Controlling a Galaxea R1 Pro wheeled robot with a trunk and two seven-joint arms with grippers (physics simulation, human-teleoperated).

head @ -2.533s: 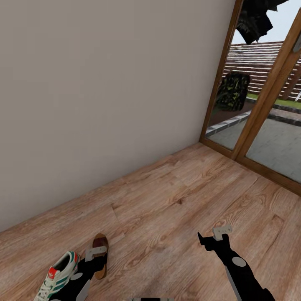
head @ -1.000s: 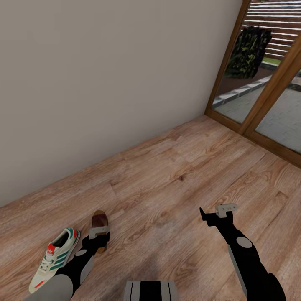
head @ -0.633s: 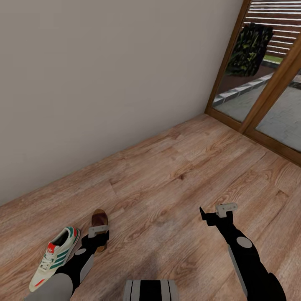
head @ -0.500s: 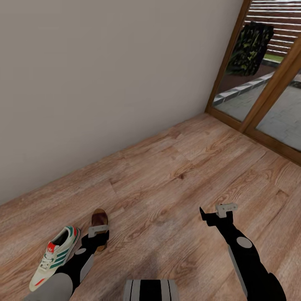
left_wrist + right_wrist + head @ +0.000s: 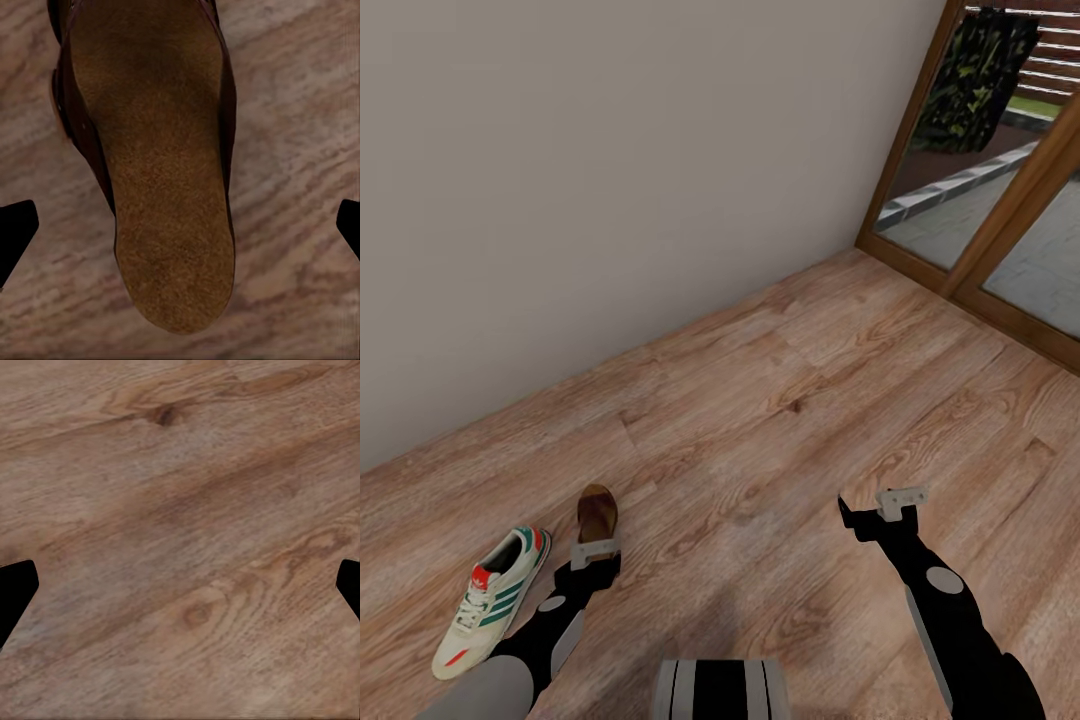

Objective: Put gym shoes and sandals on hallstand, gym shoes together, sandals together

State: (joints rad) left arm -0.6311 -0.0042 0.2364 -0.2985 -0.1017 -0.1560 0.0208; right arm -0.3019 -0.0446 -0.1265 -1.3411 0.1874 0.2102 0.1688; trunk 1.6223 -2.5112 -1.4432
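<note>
View has tilted since 2.5 s ago. Left tool (image 5: 596, 553) has stayed above the sandal (image 5: 597, 512), jaws apart; right tool (image 5: 880, 508) also apart, idle. Gym shoe (image 5: 492, 601) beside it on the corridor floor (image 5: 780, 420). Grasp pending.

Your left gripper (image 5: 596, 556) covers the sandal's (image 5: 597, 512) near end, sandal (image 5: 150, 150) strap end cut off only at the left wrist view's top, glass door (image 5: 1000, 180) cropped upper right.

A white green-striped gym shoe (image 5: 490, 613) lies on the plank floor (image 5: 780, 420) beside a brown sandal (image 5: 597, 512).
</note>
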